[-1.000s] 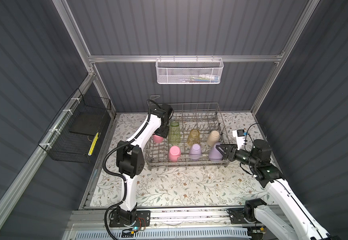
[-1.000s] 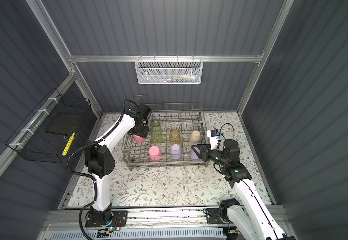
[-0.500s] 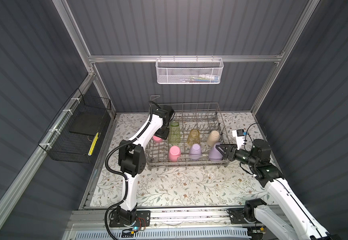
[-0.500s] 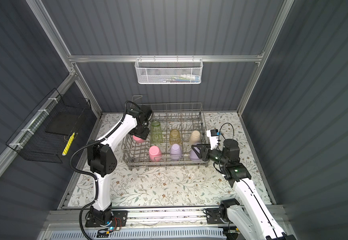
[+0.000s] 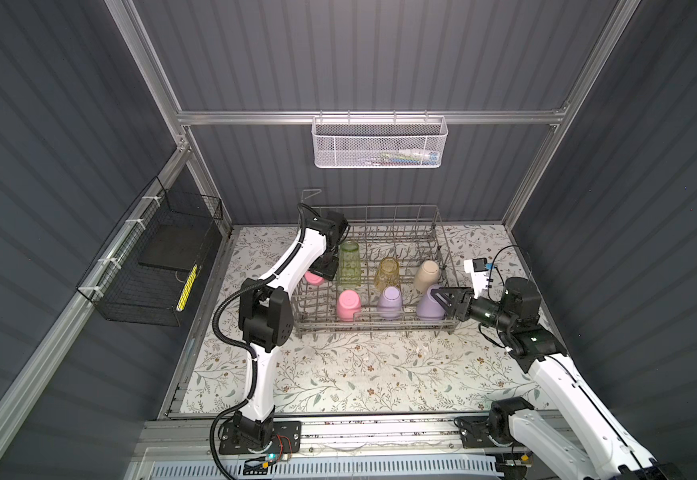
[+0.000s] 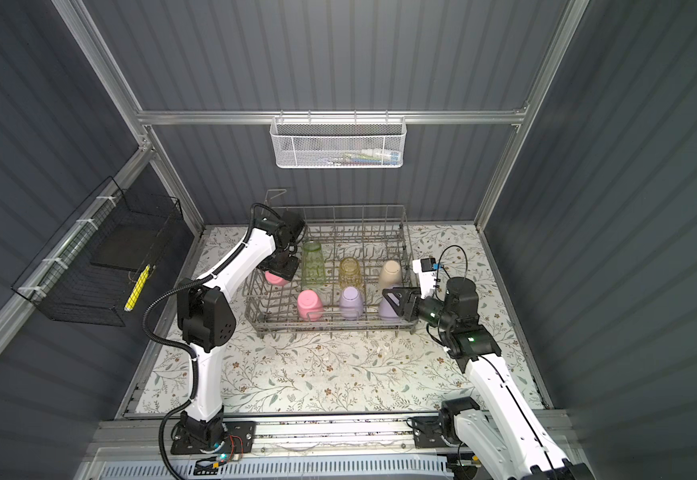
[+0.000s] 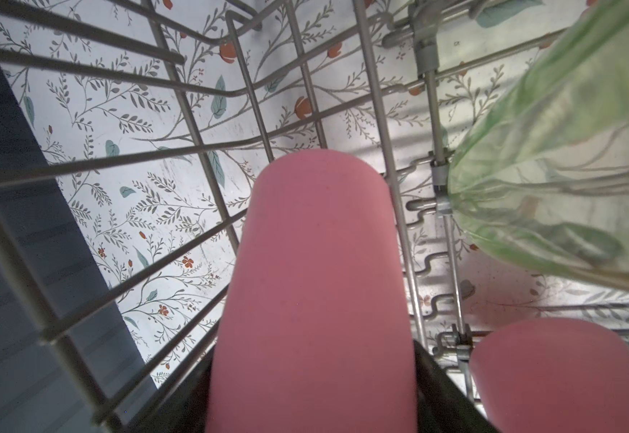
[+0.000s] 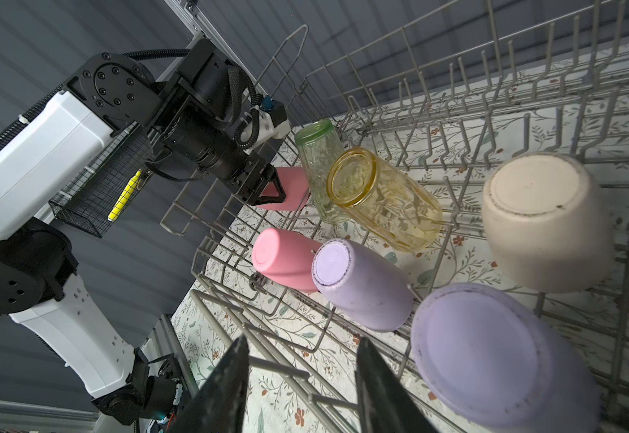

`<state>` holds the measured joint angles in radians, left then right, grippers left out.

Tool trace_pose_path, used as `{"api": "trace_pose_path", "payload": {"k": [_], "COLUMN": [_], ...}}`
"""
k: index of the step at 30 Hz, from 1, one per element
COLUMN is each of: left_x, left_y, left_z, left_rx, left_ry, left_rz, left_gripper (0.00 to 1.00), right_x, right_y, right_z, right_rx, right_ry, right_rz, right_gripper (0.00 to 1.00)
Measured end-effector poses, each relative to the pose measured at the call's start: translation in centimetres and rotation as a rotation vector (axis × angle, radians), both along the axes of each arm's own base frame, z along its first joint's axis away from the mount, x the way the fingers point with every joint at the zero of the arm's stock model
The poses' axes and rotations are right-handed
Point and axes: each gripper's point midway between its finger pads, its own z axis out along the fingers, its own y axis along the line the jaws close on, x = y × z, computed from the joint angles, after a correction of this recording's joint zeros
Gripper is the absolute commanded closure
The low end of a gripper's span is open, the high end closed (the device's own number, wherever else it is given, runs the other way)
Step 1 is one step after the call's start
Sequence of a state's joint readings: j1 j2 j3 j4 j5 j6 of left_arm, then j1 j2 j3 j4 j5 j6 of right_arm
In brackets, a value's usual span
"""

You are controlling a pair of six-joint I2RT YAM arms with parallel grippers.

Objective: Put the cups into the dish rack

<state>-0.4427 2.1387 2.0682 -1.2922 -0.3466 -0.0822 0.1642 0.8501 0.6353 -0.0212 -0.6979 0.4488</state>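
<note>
The floral mat (image 5: 338, 374) carries the rack (image 5: 384, 220) at its far middle; all seven cups are inside the rack, in two rows; in both top views the far row runs, left to right, far pink cup (image 7: 313, 292), green cup (image 5: 349, 264), yellow cup (image 5: 388, 268), beige cup (image 5: 426, 274); the near row runs near pink cup (image 5: 349, 305), middle lilac cup (image 5: 389, 302), end lilac cup (image 5: 429, 309); the beige, lilac and near pink ones lean with bases up; the left gripper (image 5: 325, 268) reaches down into the rack's far left corner, its jaws closed on the far pink cup's sides, spread wide by the cup's width; whether that cup rests on the wires I cannot tell; the green cup stands just beside it; the right gripper (image 8: 301, 339) hangs at the rack's near right corner, just beside the end lilac cup, its jaws partly apart over the rack's wires and holding nothing.
</note>
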Motion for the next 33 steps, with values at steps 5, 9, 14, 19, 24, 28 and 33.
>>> {"api": "trace_pose_path", "payload": {"k": [5,9,14,19,24,28,33], "left_x": [-0.39,-0.70,-0.78,-0.81,-0.81,-0.79,-0.38], "left_y": [-0.31,-0.59,-0.59,-0.59,-0.60,-0.59,-0.64], "left_z": [-0.11,-0.20,-0.21,-0.21,-0.23,-0.29,-0.49], "left_rx": [-0.011,-0.021,-0.018,-0.017,-0.017,-0.014,-0.004], "left_ry": [0.017,0.031,0.036,0.038,0.039,0.040,0.044], "left_rz": [-0.006,-0.015,-0.022,-0.027,-0.031,-0.033,-0.040], "left_gripper": [0.47,0.47,0.47,0.47,0.45,0.42,0.39], "right_x": [0.06,0.10,0.06,0.01,0.00,-0.02,-0.02], "right_y": [0.10,0.16,0.22,0.26,0.24,0.25,0.25], "right_z": [0.05,0.13,0.06,0.06,-0.07,-0.18,-0.23], "right_rx": [0.009,0.017,0.021,0.022,0.021,0.021,0.022], "right_ry": [0.002,0.004,0.005,0.006,0.008,0.011,0.011], "right_rz": [0.006,0.008,0.011,0.014,0.014,0.014,0.014], "right_gripper": [0.52,0.52,0.52,0.52,0.52,0.52,0.52]}}
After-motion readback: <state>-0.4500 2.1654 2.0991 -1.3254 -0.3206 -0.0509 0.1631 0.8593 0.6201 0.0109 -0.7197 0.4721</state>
